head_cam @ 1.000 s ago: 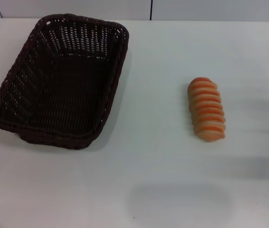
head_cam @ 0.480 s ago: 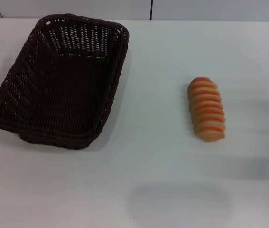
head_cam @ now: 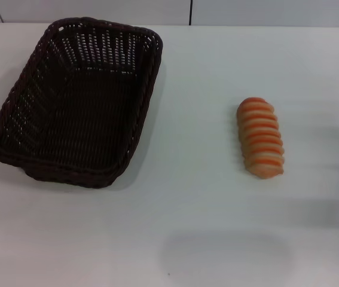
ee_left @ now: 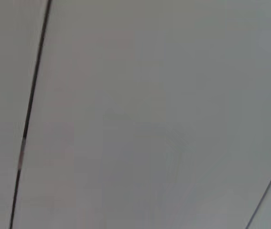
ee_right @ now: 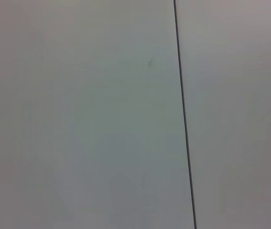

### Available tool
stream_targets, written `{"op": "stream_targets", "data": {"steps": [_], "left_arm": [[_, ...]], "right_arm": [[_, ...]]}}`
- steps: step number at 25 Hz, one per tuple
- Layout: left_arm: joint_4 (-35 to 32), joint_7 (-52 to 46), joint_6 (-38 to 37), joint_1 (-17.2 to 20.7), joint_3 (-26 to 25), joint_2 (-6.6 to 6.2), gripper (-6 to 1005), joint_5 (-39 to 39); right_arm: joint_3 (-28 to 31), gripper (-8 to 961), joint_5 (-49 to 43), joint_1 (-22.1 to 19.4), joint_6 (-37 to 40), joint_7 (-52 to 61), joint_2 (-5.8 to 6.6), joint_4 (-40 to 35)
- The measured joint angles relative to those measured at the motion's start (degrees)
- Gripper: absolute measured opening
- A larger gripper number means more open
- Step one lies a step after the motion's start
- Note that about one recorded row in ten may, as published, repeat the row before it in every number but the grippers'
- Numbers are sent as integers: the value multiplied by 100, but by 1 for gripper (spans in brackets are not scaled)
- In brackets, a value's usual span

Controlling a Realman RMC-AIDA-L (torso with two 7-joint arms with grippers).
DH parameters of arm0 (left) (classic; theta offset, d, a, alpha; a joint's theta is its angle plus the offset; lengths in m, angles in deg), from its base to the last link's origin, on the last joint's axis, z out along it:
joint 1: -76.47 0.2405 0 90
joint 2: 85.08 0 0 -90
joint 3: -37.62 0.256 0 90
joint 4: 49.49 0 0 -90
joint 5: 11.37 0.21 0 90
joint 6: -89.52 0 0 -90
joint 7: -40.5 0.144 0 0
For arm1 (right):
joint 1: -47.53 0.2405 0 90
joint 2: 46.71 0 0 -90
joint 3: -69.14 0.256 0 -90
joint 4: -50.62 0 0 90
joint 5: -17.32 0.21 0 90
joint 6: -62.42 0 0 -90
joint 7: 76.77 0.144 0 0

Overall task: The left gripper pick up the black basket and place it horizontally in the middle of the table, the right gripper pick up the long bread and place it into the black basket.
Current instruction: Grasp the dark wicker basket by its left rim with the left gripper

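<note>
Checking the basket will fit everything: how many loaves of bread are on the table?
1. The long bread lies on the table, right of the black basket, apart from it.

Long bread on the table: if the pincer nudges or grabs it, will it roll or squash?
The long bread has a rounded, ridged top, so a sideways nudge might rock or roll it. It looks light for its size, so it probably slides easily on the smooth table. The crosswise ridges may give some grip; softness can't be judged.

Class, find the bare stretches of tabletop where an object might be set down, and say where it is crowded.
Bare table lies between the black basket and the long bread, and along the whole near edge. The basket crowds the left.
</note>
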Motion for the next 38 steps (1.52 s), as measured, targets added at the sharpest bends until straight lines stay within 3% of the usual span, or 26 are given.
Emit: {"op": "stream_targets", "data": {"steps": [1,2,4,5,6,9,11,27,38], "left_arm": [[0,0,0,0,0,0,578,0],[409,-641,14,-26,253,3,580,782],[409,-641,14,-26,253,3,584,782],[1019,-1704,58,-63,807,2,586,2037],[1192,-2084,200,-131,980,2,588,2554],[1288,-2307,325,-205,1091,7,595,2884],[1351,-2723,601,-420,1354,27,599,3660],[874,-3120,434,-616,1928,44,634,4540],[251,-3152,374,-830,1951,27,855,4564]], "right_arm": [[4,644,5,-5,2,0,-2,1],[4,644,5,-5,2,0,-2,1],[3,644,10,-7,2,0,-2,0],[-1,644,11,-7,1,0,-3,0],[-5,644,12,-9,0,0,-3,2],[-9,644,13,-10,0,0,-4,8],[-15,644,13,-10,0,0,-4,9],[-14,644,-7,0,6,0,6,8],[-6,644,-21,18,15,0,15,-21]]}}
